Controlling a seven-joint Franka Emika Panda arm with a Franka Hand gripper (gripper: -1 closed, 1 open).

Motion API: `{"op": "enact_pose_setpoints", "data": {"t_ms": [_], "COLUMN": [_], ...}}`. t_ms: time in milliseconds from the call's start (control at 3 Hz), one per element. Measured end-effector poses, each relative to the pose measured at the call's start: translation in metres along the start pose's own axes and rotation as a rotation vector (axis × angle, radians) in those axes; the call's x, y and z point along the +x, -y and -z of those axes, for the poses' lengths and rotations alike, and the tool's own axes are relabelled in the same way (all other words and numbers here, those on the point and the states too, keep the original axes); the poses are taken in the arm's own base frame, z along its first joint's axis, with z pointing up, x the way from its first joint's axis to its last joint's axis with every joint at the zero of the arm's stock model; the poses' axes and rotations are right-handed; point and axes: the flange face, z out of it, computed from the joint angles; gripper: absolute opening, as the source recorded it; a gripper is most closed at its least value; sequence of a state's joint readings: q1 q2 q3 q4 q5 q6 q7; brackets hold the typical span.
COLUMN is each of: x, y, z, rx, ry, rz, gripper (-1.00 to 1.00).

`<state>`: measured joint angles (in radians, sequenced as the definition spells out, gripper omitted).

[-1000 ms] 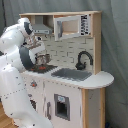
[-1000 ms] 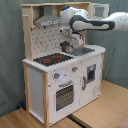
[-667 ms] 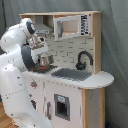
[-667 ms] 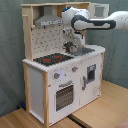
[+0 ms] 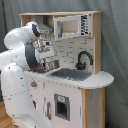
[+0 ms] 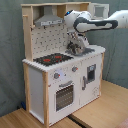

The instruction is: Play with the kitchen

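The kitchen (image 5: 75,95) (image 6: 55,85) is white and light wood. It has a stovetop (image 6: 52,59) with red rings, a grey sink (image 5: 70,74), a black faucet (image 5: 83,59), a brick-tile back (image 6: 50,40), a hood (image 6: 48,21) and an oven door (image 6: 64,96). My gripper (image 5: 48,64) (image 6: 75,47) hangs low over the counter, between the stovetop and the sink and just in front of the back wall. In the first exterior view my white arm (image 5: 17,55) covers the stovetop.
A toy microwave (image 5: 70,26) sits in the upper shelf above the sink. The rounded counter end (image 5: 102,79) sticks out past the faucet. A grey curtain (image 6: 10,50) hangs behind everything. The kitchen stands on wooden tabletops (image 6: 100,110).
My gripper has come down and moved along the counter towards the sink, to the right in the first exterior view. Nothing on the kitchen has moved.
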<state>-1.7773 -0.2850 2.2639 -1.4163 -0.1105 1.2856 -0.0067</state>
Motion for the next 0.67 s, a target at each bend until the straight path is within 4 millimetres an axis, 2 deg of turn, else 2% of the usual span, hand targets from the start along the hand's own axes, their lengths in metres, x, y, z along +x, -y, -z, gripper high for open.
{"op": "enact_pose_setpoints", "data": {"t_ms": [333, 667], "x": [-0.013, -0.014], "y": [-0.017, -0.049], "z": [-0.005, -0.02], "rx": [0.002, -0.001], "ry": [0.013, 0.001], "rz": [-0.049, -0.058], "gripper": [-1.0, -1.0]}}
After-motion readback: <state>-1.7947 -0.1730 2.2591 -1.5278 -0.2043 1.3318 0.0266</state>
